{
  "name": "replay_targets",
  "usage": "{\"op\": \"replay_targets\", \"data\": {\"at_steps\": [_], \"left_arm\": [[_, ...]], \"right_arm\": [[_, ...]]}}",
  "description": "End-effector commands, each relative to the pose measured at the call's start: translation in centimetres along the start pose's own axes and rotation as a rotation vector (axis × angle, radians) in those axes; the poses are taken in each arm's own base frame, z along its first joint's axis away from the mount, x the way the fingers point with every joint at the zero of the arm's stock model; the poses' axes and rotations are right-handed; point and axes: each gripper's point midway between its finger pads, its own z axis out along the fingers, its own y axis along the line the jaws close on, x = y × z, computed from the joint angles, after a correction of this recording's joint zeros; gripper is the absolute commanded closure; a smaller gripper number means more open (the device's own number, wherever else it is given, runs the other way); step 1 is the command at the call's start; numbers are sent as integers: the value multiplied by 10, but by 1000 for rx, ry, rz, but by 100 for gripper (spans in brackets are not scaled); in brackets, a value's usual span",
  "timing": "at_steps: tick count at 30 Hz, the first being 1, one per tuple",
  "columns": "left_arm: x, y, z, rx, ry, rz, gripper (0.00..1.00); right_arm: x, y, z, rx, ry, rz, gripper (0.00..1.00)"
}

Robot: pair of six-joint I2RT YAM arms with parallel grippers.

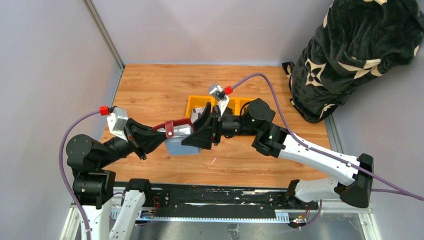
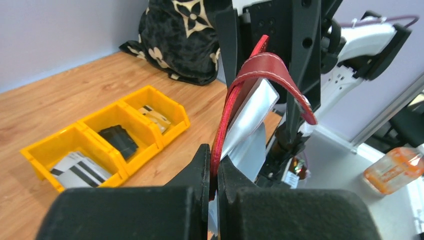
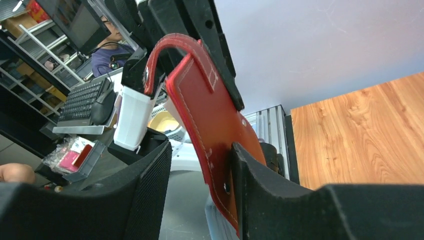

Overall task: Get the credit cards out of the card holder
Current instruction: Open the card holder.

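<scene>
The dark red card holder hangs in the air between my two grippers, above the wooden table. Its pale clear sleeves fan out below the snap tab. My left gripper is shut on the holder's red edge. My right gripper is open; the red cover leans against one finger, with a wide gap to the other. A white credit card with black stripes and tan credit cards lie in the yellow bin. I cannot tell whether the sleeves hold any card.
The yellow three-part bin stands just behind the grippers, with a black folded item in its middle compartment. A black patterned bag stands at the table's far right corner. An orange bottle sits off the table.
</scene>
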Motion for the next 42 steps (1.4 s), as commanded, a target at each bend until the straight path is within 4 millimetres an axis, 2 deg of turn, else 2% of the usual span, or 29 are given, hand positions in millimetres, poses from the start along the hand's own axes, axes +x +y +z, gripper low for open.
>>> {"op": "replay_targets", "data": {"at_steps": [1,5,8,15,21,32,42], "left_arm": [[-35,-2,6,-5,-110,-64,100],[-46,-3,11,13,-126,-149,100],[-49,-5,13,35,-125,-195,100],[-49,-10,14,68,-123,-240,100],[-51,-18,13,98,-117,-249,100],[-47,-25,11,137,-90,-255,100],[-50,-33,9,173,-84,-263,100]], "right_arm": [[16,18,-14,-76,33,2,47],[29,19,-30,-71,25,-8,46],[37,12,-40,-26,16,-21,46],[23,10,-46,25,-36,-77,54],[7,-4,-48,134,-96,-100,63],[-12,-13,-42,180,-163,-103,60],[-20,-19,-39,240,-173,-195,61]]}}
